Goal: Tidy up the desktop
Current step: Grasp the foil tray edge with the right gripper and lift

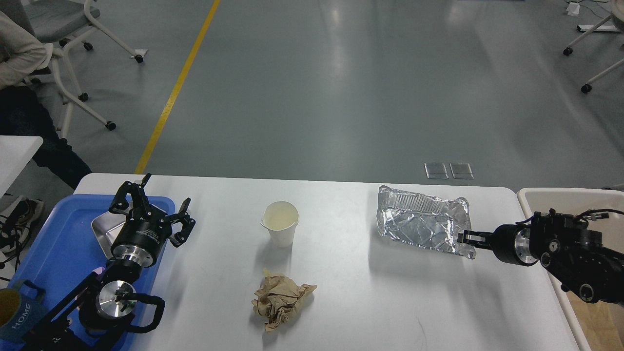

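My right claw is clamped on the near right corner of the crumpled foil tray, fingers pinched together on its rim; the tray sits tilted toward the desk's far right corner, and I can't tell whether its base is touching. My left claw hangs with fingers spread wide apart, holding nothing, over the right edge of the blue tray at the desk's left edge. That arm hides a good part of the tray, and only a slice of the metal dish inside it shows. The desktop fills the lower view, its near edge cut off. A white paper cup stands upright mid-desk, with a wad of brown paper near it toward the near edge. A cream bin is just beside the right edge, largely behind my right arm. A blue mug is cropped at the bottom left corner.
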Action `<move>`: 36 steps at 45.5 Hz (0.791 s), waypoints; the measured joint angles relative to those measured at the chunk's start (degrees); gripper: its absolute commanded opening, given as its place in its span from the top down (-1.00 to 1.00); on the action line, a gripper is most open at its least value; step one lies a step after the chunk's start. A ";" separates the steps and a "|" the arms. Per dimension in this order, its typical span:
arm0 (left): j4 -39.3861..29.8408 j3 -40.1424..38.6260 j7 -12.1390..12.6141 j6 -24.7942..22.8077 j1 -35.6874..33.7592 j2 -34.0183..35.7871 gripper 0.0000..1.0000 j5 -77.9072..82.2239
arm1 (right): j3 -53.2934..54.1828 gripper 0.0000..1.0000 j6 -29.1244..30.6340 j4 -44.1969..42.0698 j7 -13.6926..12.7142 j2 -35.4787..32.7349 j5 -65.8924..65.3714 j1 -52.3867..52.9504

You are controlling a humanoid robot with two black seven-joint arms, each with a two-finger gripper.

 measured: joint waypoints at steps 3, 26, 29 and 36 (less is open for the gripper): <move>0.00 0.01 0.01 0.00 0.00 0.00 -0.93 0.00 | 0.00 1.00 0.20 2.71 -0.12 -2.26 0.13 0.02; -0.19 0.03 0.01 0.08 -0.01 -0.02 -0.93 0.00 | 0.00 1.00 2.19 23.43 -0.51 -26.20 7.62 -0.92; -0.25 0.03 0.01 0.06 -0.04 -0.01 -0.93 0.00 | 0.00 1.00 2.26 26.16 -0.49 -29.65 9.40 -0.92; -0.40 0.10 0.01 0.03 -0.04 -0.09 -0.93 0.00 | -0.01 1.00 2.71 30.66 -0.49 -35.79 11.61 -0.92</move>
